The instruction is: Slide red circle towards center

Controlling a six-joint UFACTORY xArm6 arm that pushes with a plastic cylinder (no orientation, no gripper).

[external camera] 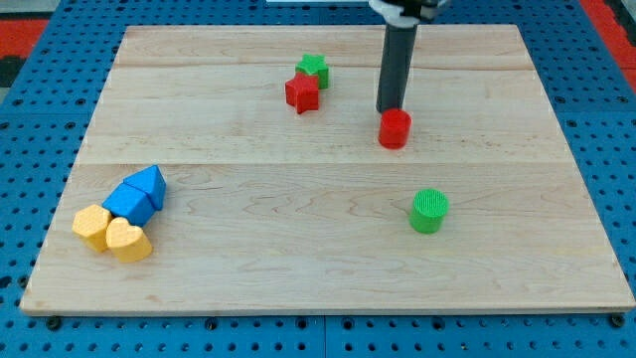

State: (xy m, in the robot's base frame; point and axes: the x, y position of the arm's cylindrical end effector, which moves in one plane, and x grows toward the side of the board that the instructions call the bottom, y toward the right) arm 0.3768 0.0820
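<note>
my tip [390,109] sits just behind the red circle [395,129], on its top side in the view, touching or nearly so; a bare rod, so nothing is grasped. red circle lies right of board centre, slightly toward the view's top. green circle [429,211] below it, well apart. red star [302,92] and green block [314,70] to the left, touching. judgement: push is in hand. next move calls for pushing toward the view's lower left, so the tip must shift to the circle's upper right
</note>
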